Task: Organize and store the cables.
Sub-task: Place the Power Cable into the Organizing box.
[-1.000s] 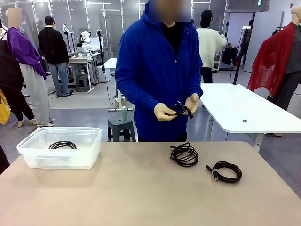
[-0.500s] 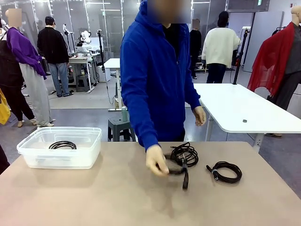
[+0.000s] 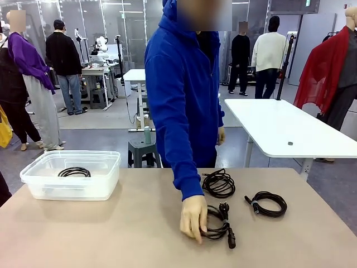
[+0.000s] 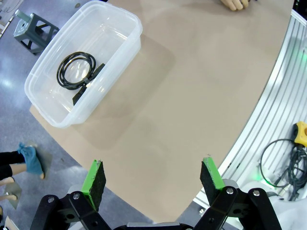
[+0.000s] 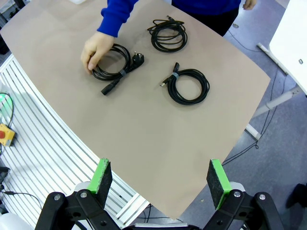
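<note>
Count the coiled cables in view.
4: one cable inside the clear bin, one power cable under the person's hand, one loose coil near the far edge, one tied coil farther right. None looks hidden.

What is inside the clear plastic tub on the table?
One coiled black cable lies on the floor of the open tub, with its dark plug end beside the coil. No lid covers it. Only the patch of floor directly under the cable is hidden.

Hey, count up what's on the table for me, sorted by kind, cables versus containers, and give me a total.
Clear plastic bin: 1
Black coiled cables: 4, one under the person's hand at, one near the far edge, one at the right, one in the bin
Total: 5
</note>
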